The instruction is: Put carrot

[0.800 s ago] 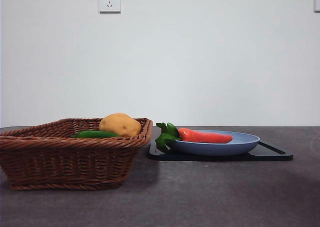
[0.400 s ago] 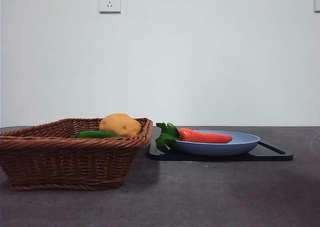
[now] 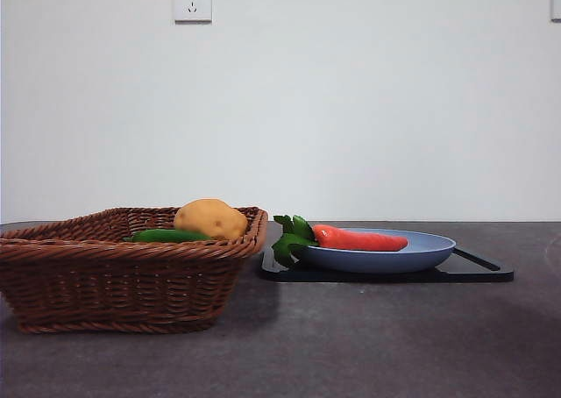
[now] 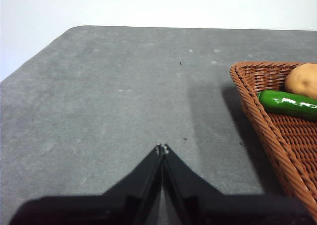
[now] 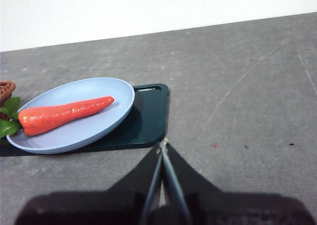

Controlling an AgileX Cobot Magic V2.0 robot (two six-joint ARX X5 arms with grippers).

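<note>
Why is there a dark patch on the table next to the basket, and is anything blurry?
Front view: the wicker basket casts a soft shadow on the grey table toward the blue plate; everything looks sharp. Left wrist view: another shadow darkens the table beside the basket's rim. Right wrist view: the carrot has small shiny glints, and the right pincer is a dark, slightly blurred shape.

- The basket stands on the counter at the left, nearer than the other things.
- In the basket the potato lies toward the right, with the long vegetable just left of it.
- The tray lies on the counter just right of the basket.
- The plate sits on the tray.
- The carrot lies on the plate, its leafy top hanging over the plate's left rim toward the basket.
</note>
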